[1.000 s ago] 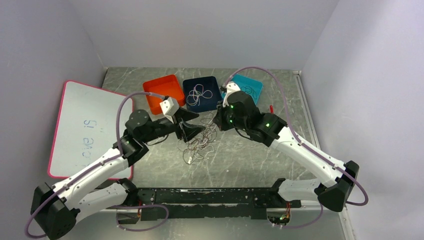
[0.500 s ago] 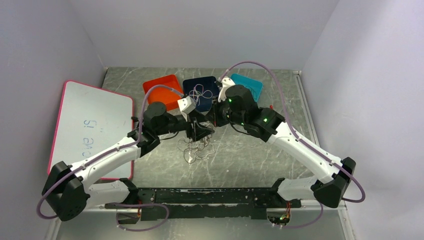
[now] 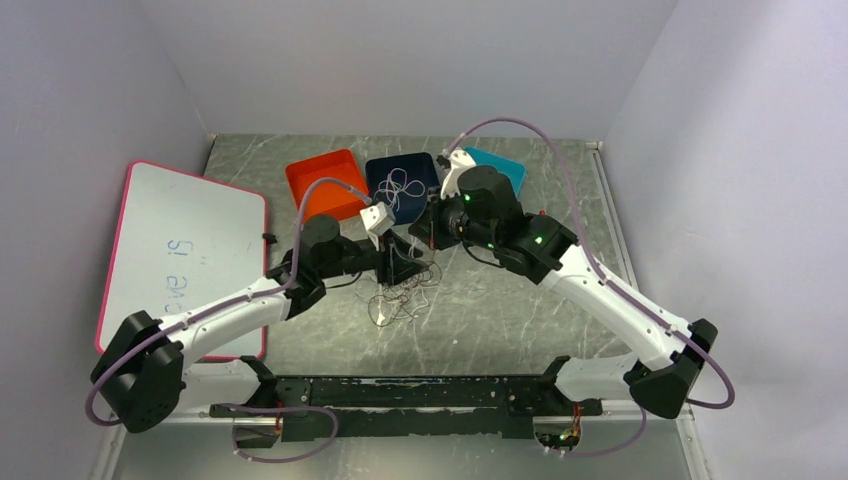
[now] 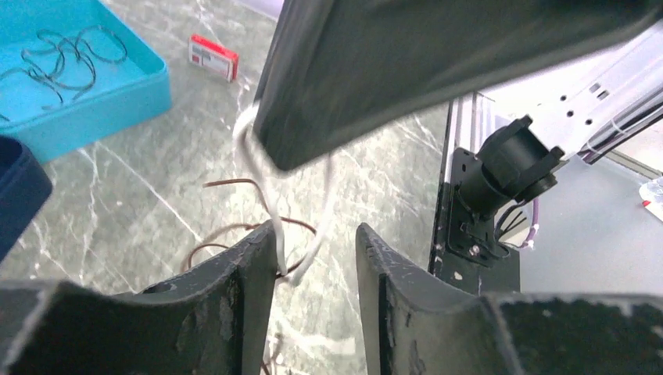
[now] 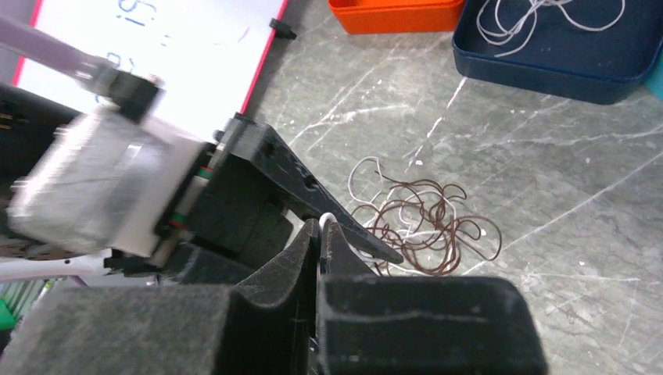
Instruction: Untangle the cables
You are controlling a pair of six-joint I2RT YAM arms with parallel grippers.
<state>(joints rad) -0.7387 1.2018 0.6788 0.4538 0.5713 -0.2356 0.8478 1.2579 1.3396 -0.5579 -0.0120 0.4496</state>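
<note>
Plainly, the right hand is pinched fully closed on a white strand, lifted well above the tangle of cables that lies mid-tabletop, near side of the trays. The left hand is partly spread, fingers apart, gripping nothing; the strand hangs down between them.

The two hands are almost touching, so a careless closing could knock finger against finger. The strand is thin and slack: the left hand may close on air, or catch a brownish-red loop along with it. A hard pull apart would likely tighten the knot or drag the whole tangle, and the strand could slip out of the pinch.

Count: two hands; three trays, the orange tray with no cable showing, the navy tray holding one white coil, the teal tray holding a black coil; one whiteboard at the left; one small red-and-white tag. How many cables make the tangle I cannot tell.
</note>
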